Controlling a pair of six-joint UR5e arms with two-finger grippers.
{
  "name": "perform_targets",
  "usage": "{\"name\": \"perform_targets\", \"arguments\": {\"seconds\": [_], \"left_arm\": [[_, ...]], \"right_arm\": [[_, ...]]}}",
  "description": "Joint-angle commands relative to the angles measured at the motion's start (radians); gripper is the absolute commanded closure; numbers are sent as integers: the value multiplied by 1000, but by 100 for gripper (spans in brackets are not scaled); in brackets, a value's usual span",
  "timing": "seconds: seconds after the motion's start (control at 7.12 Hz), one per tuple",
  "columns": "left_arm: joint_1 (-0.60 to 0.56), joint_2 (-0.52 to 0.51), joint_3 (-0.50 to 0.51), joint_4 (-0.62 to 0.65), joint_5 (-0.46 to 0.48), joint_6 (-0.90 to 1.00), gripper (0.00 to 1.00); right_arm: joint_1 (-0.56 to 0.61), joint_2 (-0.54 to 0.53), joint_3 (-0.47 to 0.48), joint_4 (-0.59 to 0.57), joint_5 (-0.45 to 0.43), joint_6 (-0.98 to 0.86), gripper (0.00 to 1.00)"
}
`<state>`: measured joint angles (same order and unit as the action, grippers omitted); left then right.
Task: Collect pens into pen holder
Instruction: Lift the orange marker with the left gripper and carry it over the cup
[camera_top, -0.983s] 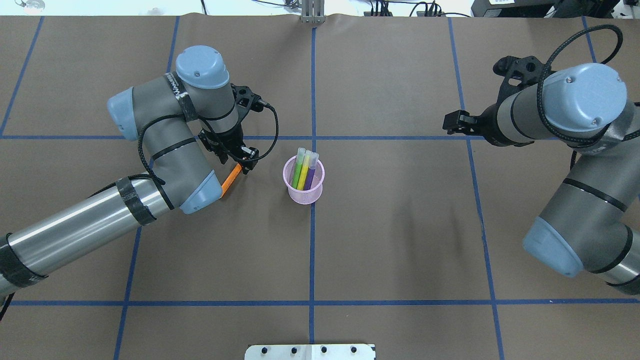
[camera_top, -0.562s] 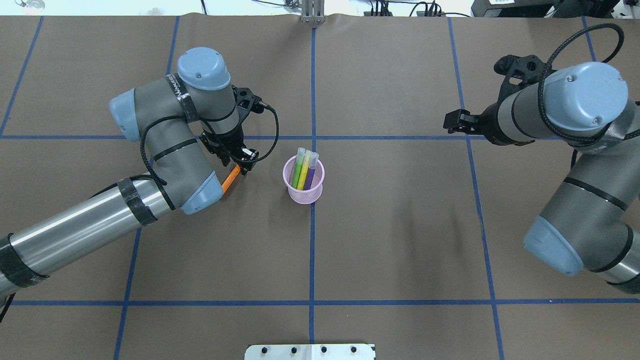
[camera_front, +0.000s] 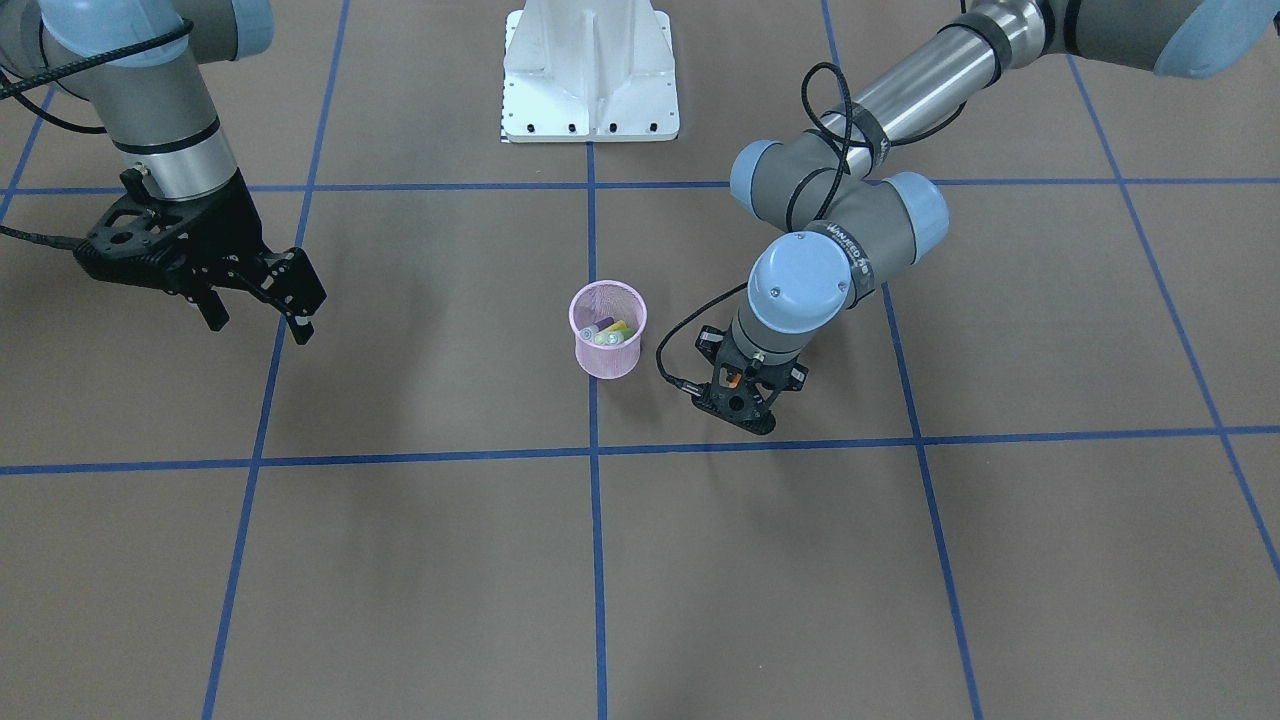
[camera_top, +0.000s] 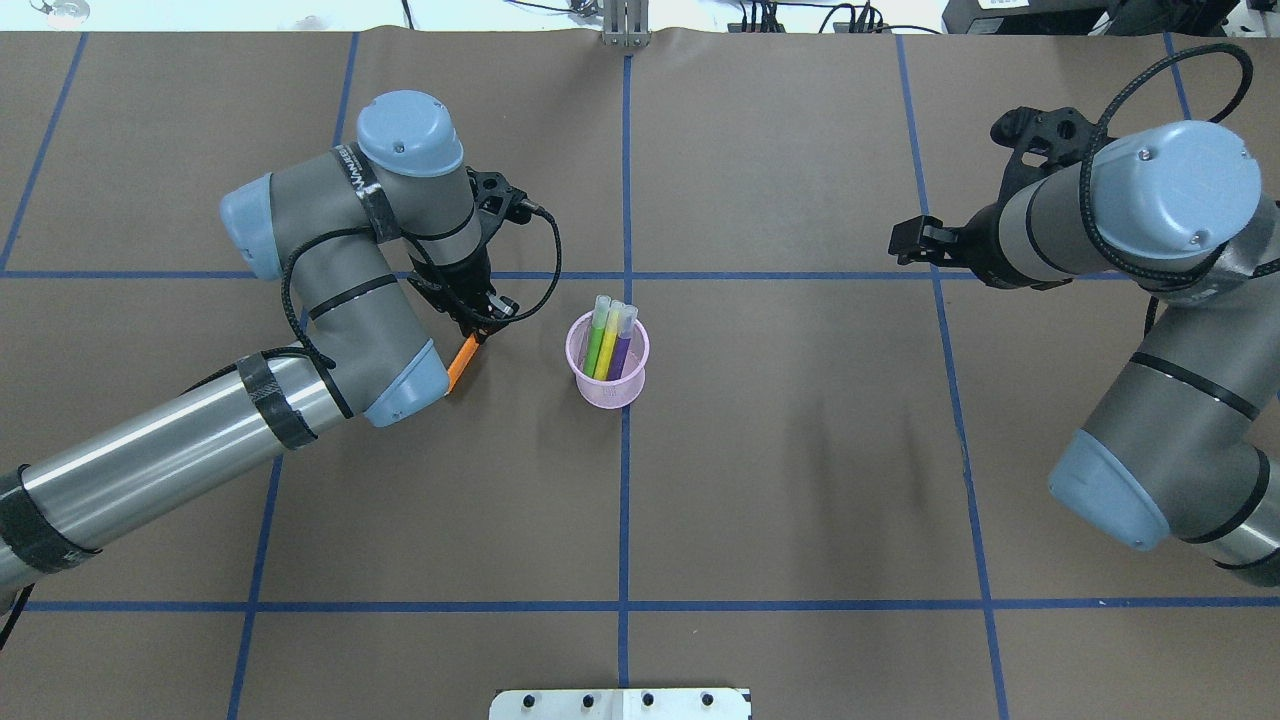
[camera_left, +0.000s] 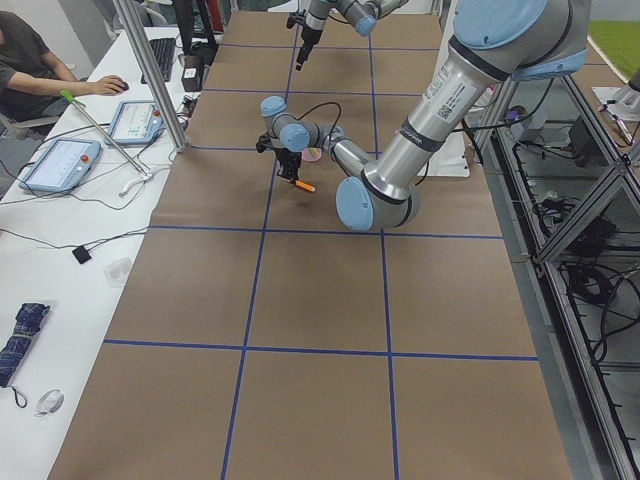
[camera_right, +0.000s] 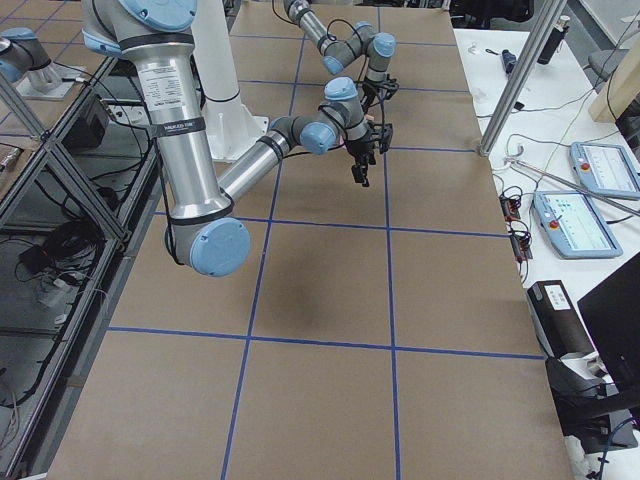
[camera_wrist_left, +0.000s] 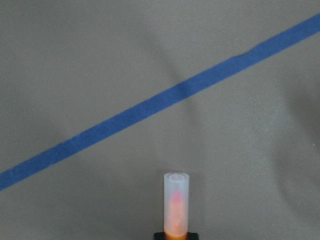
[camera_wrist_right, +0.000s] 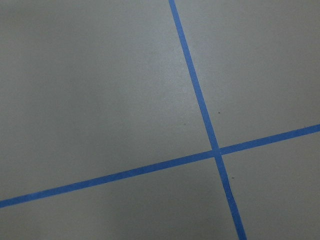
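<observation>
The pink mesh pen holder stands near the table's middle and holds the green, yellow and purple pens upright. It also shows in the front view. My left gripper is just left of the holder and is shut on the orange pen near its cap end. The pen lies flat on the table. The left wrist view shows its pale cap sticking out past the jaws. My right gripper is open, empty and hovers far off on the right side.
Brown paper with blue tape lines covers the table. The white robot base plate stands at the near edge. In the left side view an operator sits at a desk with tablets beyond the far edge.
My left gripper's fingers have closed in on the orange pen's cap end and the wrist has shifted slightly. The right arm has barely moved.
</observation>
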<state>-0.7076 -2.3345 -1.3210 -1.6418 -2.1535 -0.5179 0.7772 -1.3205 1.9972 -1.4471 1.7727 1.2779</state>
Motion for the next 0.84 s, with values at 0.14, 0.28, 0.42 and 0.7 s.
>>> {"name": "perform_targets", "arguments": {"seconds": [0.14,0.28,0.42,0.7], "left_arm": [[-53,-23,-175,-18,7,-61,100],[-53,-22,-263,-91,41,-150,100],[-40,-14,-289,-250,163,-277,100],[46,20,-291,-419,329,-369,100]], "right_arm": [[13,1,0,1,1,0,0],[17,3,0,-1,2,-2,0],[23,4,-3,-1,2,-2,0],[27,7,-3,-1,2,-2,0]]}}
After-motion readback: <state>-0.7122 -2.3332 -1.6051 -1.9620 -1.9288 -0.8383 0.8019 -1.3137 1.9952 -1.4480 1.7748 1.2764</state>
